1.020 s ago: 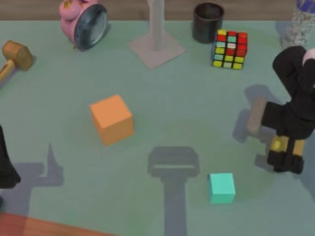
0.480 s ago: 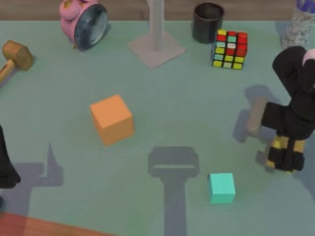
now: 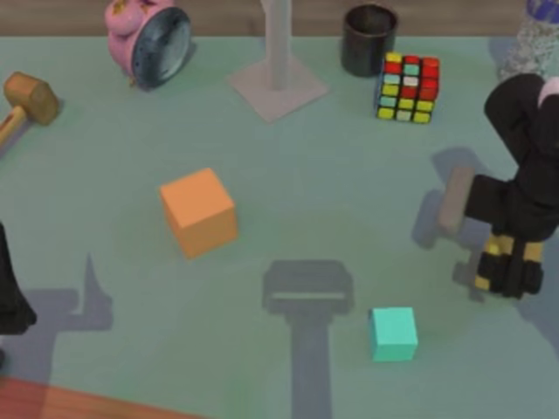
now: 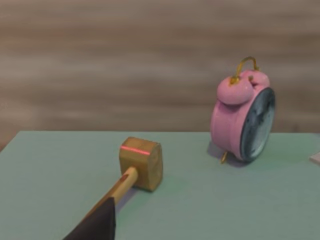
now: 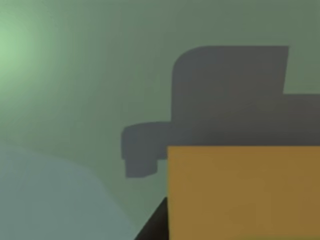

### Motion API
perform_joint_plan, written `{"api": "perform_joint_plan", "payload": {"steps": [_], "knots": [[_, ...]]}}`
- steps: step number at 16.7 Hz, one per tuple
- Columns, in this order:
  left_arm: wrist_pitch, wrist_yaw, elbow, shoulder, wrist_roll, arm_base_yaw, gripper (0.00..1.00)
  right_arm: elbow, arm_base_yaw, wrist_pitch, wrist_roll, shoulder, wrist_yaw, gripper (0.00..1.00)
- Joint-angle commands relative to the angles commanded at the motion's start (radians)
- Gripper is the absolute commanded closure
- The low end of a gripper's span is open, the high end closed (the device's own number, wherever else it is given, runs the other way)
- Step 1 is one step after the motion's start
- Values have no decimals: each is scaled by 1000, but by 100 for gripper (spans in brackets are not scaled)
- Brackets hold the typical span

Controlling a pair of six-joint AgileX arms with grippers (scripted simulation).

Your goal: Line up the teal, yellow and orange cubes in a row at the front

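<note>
Yellow cube (image 3: pixel 500 249) in right gripper (image 3: pixel 507 272) has shifted towards the back.

Overhead table view; wrist cameras low, near tabletop (image 3: pixel 349 201).

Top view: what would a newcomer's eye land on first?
Probably the large matte orange cube, alone left of centre, and the small matte teal cube near the front. Then the right pincer at the right edge, shut on the matte yellow cube; the multicoloured puzzle cube stands at the back.
</note>
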Motion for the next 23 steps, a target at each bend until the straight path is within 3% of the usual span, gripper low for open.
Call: {"api": "perform_joint_plan", "payload": {"steps": [6,13,23], "knots": [[0,0,0,0,0,0,0,113,4,-208,1,-89,-1,100],[0,0,0,0,0,0,0,142,39,-228,14,-78,-1,100],[0,0,0,0,0,0,0,368,551,-342,177,34,0,100]]}}
